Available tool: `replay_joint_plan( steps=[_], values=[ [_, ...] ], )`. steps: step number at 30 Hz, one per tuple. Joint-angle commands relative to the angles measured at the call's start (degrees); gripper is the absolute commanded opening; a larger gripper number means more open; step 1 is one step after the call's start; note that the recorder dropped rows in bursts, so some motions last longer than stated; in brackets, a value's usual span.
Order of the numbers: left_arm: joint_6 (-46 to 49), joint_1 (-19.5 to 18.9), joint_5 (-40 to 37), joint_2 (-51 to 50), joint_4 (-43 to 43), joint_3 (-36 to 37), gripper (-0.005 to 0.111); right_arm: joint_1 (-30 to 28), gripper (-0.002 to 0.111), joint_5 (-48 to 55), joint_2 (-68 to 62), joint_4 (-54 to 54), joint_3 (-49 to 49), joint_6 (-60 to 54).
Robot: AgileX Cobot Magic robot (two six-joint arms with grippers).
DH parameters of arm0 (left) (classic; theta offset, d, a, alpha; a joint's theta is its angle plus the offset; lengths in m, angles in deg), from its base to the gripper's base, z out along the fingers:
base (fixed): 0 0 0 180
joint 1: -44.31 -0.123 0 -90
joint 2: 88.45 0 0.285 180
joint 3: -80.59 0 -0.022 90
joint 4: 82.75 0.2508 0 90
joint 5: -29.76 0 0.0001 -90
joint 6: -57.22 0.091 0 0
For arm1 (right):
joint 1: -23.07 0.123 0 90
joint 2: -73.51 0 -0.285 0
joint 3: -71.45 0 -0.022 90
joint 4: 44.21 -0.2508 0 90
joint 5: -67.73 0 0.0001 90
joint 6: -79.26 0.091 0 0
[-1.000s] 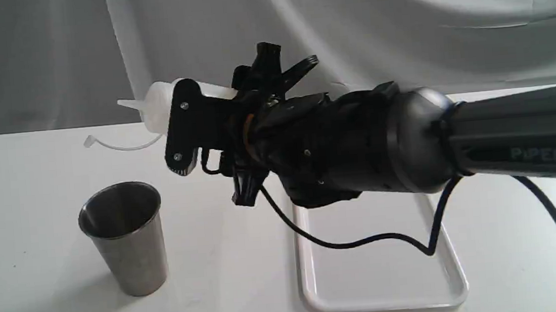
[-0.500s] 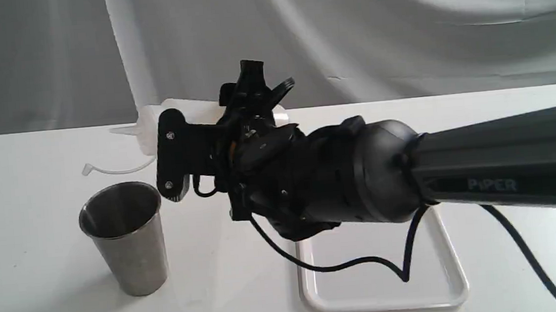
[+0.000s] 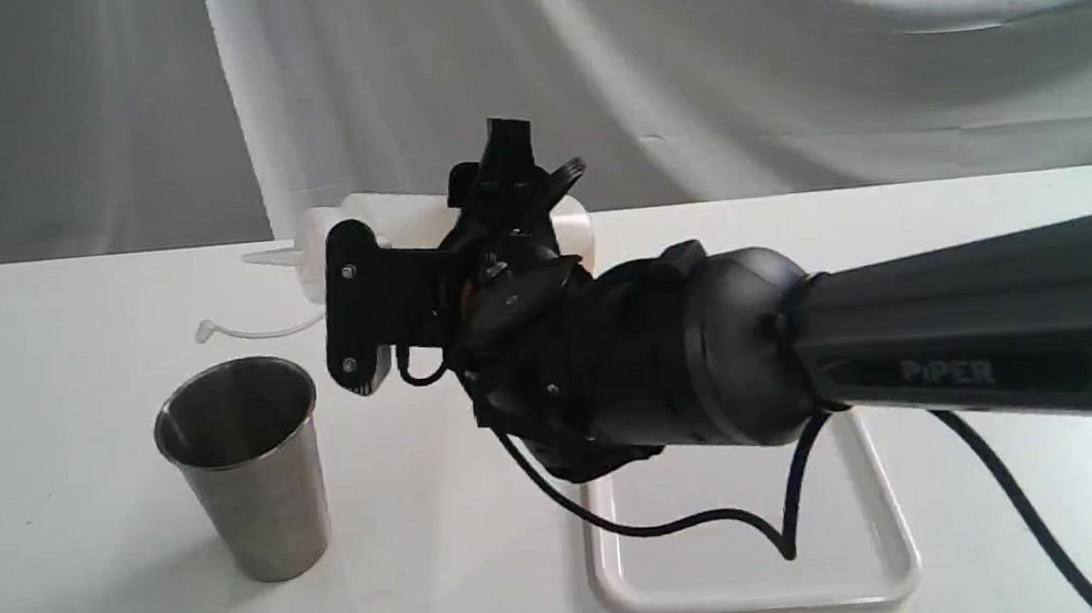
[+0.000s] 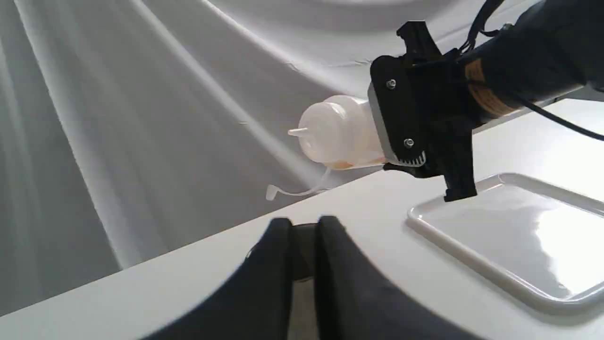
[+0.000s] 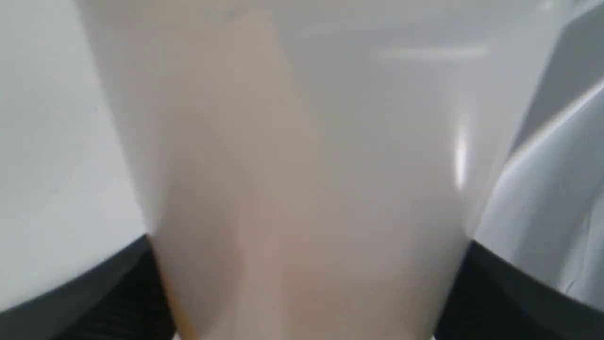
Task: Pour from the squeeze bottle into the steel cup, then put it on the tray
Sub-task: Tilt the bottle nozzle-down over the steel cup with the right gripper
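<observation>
My right gripper is shut on the squeeze bottle, which lies about level in the air. Its cone nozzle points left and its tethered cap dangles below. In the left wrist view the bottle shows amber liquid along its lower side. It fills the right wrist view. The steel cup stands upright on the table, below and left of the bottle. The white tray lies under the arm, right of the cup. My left gripper is shut, far from the bottle.
Grey cloth drapes behind the white table. A black cable hangs from the right arm over the tray. A grey shape shows between the left fingers; what it is cannot be told.
The right arm came down with the bottle, which stayed about level, then shifted a little to the right. The cup and the tray stayed put.
</observation>
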Motion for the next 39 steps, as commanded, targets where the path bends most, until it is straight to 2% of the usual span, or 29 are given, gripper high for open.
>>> replay_joint_plan(
  steps=[1, 27, 39],
  values=[
    [-0.07, -0.11, 0.16, -0.18, -0.14, 0.25, 0.008, 0.58, 0.032, 1.80, 0.38, 1.47, 0.41, -2.10],
    [-0.07, -0.11, 0.16, -0.18, -0.14, 0.25, 0.008, 2.19, 0.032, 5.91, 0.38, 1.47, 0.41, -12.77],
    [-0.07, -0.11, 0.16, -0.18, -0.14, 0.25, 0.008, 3.51, 0.032, 7.94, 0.38, 1.47, 3.76, -18.26]
  ],
)
